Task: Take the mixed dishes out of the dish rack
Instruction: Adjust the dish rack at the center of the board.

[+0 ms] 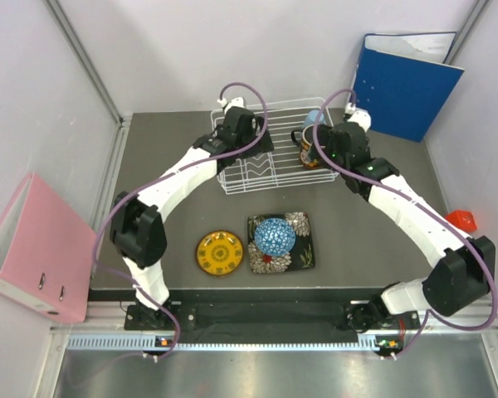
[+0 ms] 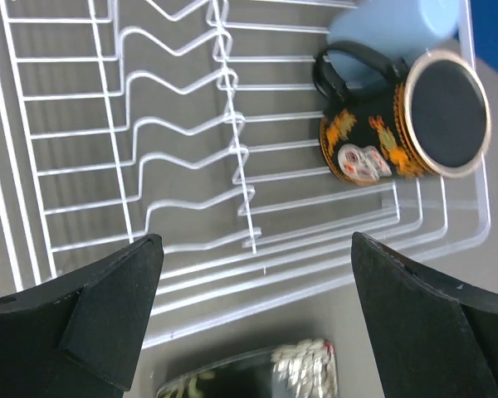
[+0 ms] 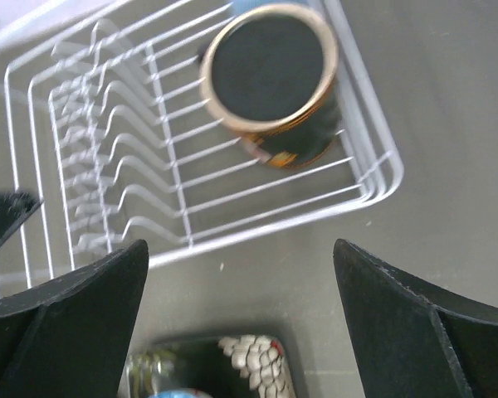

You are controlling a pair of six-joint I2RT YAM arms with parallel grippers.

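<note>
Dish rack (image 1: 274,170), the white wire one, where's it sitting and what's in it? — A

Back middle of the dark surface (image 1: 349,240), long side running left to right. Two things in it, both at its right end: the dark patterned mug (image 2: 382,137) and the small light blue cup (image 2: 394,25) right behind it. — B

And the other dishes? — A

Out front on the surface. The small round yellow patterned plate (image 1: 220,253) lies flat, and just to its right is the black square floral plate (image 1: 303,253) with the blue mosaic-patterned bowl (image 1: 275,237) sitting on it. — B

Tools? — A

Left tool (image 2: 256,249) hangs over the zigzag slots of the rack, fingers spread wide, nothing between them. Right tool (image 3: 241,249) is over the rack's right end, just to the right of the mug, also spread wide and empty. The mug shows a dark round face with a gold rim in both wrist views. Can't tell if that's base or mouth. — B
</note>
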